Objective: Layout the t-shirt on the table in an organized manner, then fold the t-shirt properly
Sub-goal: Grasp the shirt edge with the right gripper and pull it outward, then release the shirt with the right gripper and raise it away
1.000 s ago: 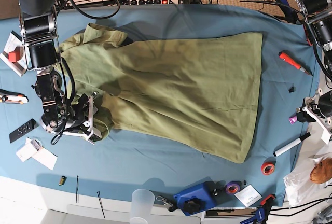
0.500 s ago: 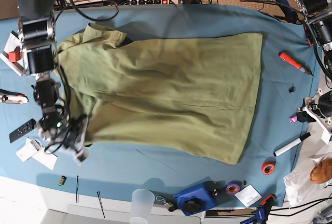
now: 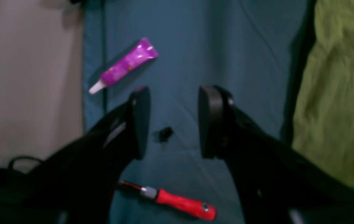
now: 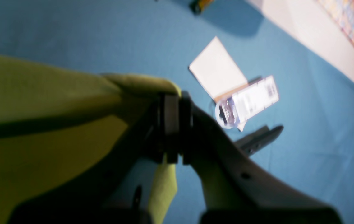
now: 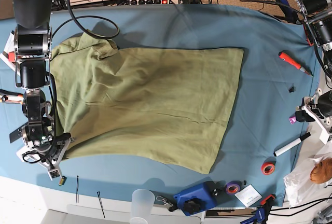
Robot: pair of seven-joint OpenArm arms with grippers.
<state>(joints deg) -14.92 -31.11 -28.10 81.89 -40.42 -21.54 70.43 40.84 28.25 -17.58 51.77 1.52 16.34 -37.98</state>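
Observation:
The olive-green t-shirt [image 5: 140,105] lies spread over the blue table [image 5: 270,94], its body fairly flat and its far-left part bunched. My right gripper [image 5: 57,155] sits at the shirt's near-left corner. In the right wrist view this right gripper [image 4: 173,130] is shut on a fold of the t-shirt [image 4: 40,140], held well above the table. At the table's right edge my left gripper [image 5: 310,111] stays apart from the shirt. In the left wrist view the left gripper [image 3: 173,123] is open and empty, with the t-shirt [image 3: 335,93] off to its right.
A purple tube [image 3: 127,63], a small black piece [image 3: 165,133] and a red screwdriver [image 3: 183,203] lie around the left gripper. A white card [image 4: 217,71], a plastic package [image 4: 248,101] and a black remote [image 4: 257,138] lie by the right gripper. A marker [image 5: 291,144], tape rolls [image 5: 267,168] and a cup [image 5: 142,203] line the front.
My right gripper has shut on the shirt's near-left corner and dragged it left and toward the front edge; the whole shirt slid left. The left arm has not moved.

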